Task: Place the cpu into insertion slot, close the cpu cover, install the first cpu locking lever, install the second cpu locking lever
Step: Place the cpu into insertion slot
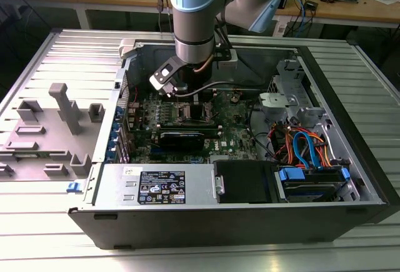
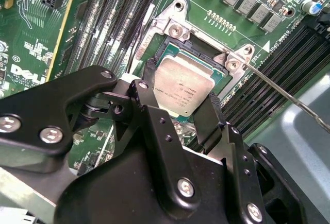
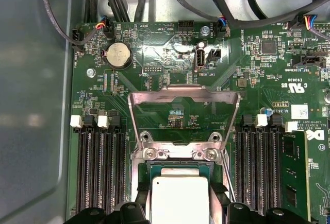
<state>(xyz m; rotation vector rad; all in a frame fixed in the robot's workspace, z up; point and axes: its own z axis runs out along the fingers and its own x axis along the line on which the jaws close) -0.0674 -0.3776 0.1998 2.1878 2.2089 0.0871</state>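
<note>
The cpu (image 2: 183, 87) is a silver-topped square chip lying level in the insertion slot (image 2: 178, 31), with the slot's silver rim showing around it. My gripper (image 2: 179, 91) has a black finger (image 2: 149, 74) against each of two opposite cpu edges, so it is shut on the chip. The first wrist view shows the cpu (image 3: 179, 198) between the fingers of the gripper (image 3: 180, 193). The cpu cover (image 3: 183, 96), a silver windowed frame, is swung open beyond the slot's hinge. A thin wire locking lever (image 2: 289, 98) juts away from one slot corner. In the exterior view the gripper (image 1: 197, 97) hangs low inside the computer case.
Long memory slots (image 3: 98, 167) flank the socket on both sides. A black card (image 1: 181, 137) lies across the board in front of the socket. A power supply (image 1: 159, 187) and a drive bay with coloured cables (image 1: 306, 150) fill the near case. A grey fixture (image 1: 50, 128) stands outside the case on the exterior view's left.
</note>
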